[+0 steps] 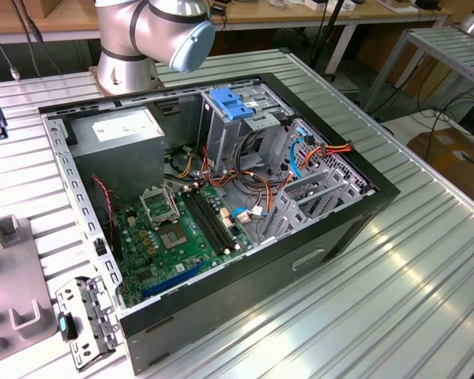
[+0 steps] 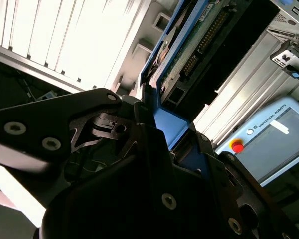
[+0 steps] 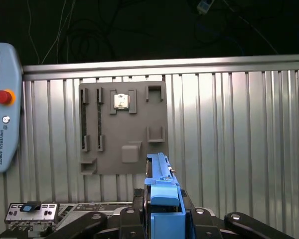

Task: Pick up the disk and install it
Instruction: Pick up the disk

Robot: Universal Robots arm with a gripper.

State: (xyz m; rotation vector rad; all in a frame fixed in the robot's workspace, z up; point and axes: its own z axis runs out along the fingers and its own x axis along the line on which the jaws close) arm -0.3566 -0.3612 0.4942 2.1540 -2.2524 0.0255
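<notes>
- The gripper is clenched on the disk. In both wrist views its dark fingers press on either side of the blue end of the carrier.
- The disk juts out from the fingers, clear of the ribbed table. The grey fixture plate lies beyond it.
- In the second wrist view the disk's circuit board is bare, framed by a blue rail.
- It is likely dense and stiff, heavy for its size. Held at one end, it may lever in the grip.
- The plastic rails look smooth and could slip, but they are the safer hold. The bare board seems fragile.
- In the exterior view the open computer case fills the centre, with a pale-blue plate at the upper middle.
</notes>
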